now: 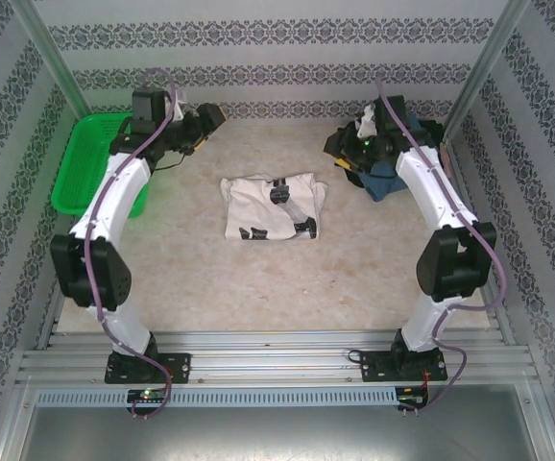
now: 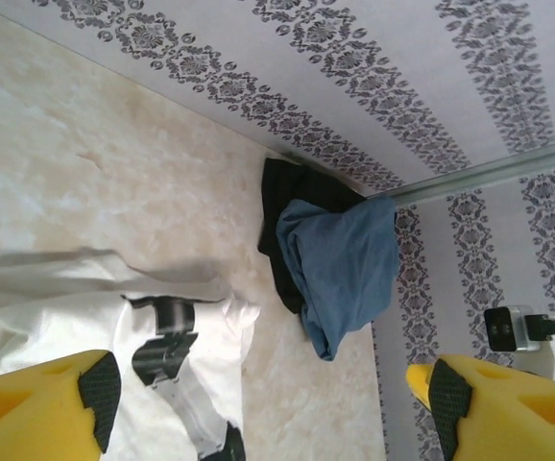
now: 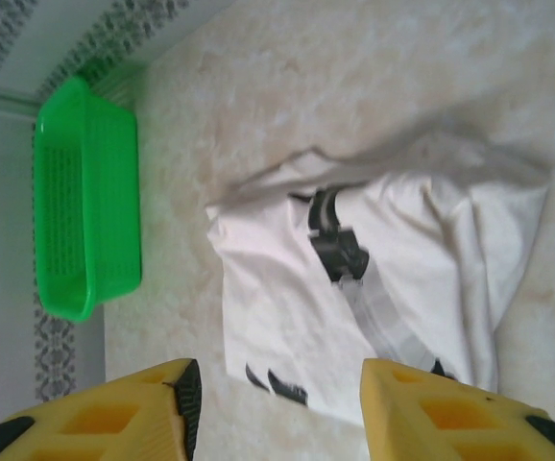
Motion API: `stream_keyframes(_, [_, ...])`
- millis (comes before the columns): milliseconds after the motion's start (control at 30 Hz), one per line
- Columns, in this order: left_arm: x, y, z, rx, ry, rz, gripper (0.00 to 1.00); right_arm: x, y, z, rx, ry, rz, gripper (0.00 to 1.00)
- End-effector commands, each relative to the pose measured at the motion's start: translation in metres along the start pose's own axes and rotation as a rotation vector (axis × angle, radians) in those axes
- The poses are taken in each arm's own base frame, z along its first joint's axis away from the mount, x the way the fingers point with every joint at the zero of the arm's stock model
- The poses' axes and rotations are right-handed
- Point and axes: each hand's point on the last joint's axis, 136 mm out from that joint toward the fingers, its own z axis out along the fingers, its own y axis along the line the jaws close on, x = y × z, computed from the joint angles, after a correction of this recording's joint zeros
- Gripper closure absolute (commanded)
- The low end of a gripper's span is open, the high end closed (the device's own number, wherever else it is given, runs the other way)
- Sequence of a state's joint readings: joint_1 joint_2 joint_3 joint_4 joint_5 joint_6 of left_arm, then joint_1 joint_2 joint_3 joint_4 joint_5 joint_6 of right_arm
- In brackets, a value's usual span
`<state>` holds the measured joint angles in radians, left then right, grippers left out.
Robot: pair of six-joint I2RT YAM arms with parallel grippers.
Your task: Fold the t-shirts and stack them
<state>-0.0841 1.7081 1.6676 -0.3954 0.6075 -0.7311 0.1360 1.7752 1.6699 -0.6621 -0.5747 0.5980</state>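
Evidently laid out for folding, the cream cloth t-shirt with black print [image 1: 258, 206] lies between the left claw [image 2: 268, 394], gaping empty, and right claw [image 3: 279, 403], half-open, empty.

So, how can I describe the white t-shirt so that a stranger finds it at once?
Start from the beige table. The white t-shirt lies near its middle, roughly folded. Unlike the dark blue and black shirts heaped in the far right corner, it is pale with black printing.
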Motion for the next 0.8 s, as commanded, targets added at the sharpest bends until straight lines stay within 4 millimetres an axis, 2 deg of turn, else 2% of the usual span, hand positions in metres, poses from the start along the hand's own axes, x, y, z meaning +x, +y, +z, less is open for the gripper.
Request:
stream_keyframes(0, [0.025, 0.019, -0.002, -0.045, 0.03, 0.044, 0.22, 0.016, 0.0, 0.01, -0.041, 0.013, -0.016, 0.56])
stream_keyframes(167, [0.062, 0.032, 0.005, -0.056, 0.093, 0.025, 0.45, 0.042, -0.008, 0.029, -0.032, 0.071, -0.002, 0.68])
stream_keyframes(367, [0.093, 0.044, 0.025, -0.09, 0.163, 0.01, 0.61, 0.058, -0.01, 0.057, -0.021, 0.122, 0.009, 0.78])
stream_keyframes(500, [0.109, 0.05, 0.048, -0.098, 0.206, -0.015, 0.71, 0.064, -0.013, 0.082, -0.004, 0.16, 0.016, 0.84])
stream_keyframes(633, [0.122, 0.06, 0.076, -0.106, 0.243, -0.038, 0.74, 0.064, -0.022, 0.108, 0.005, 0.182, 0.053, 0.88])
stream_keyframes(767, [0.125, 0.07, 0.102, -0.099, 0.248, -0.069, 0.74, 0.056, -0.031, 0.131, 0.016, 0.182, 0.068, 0.9])
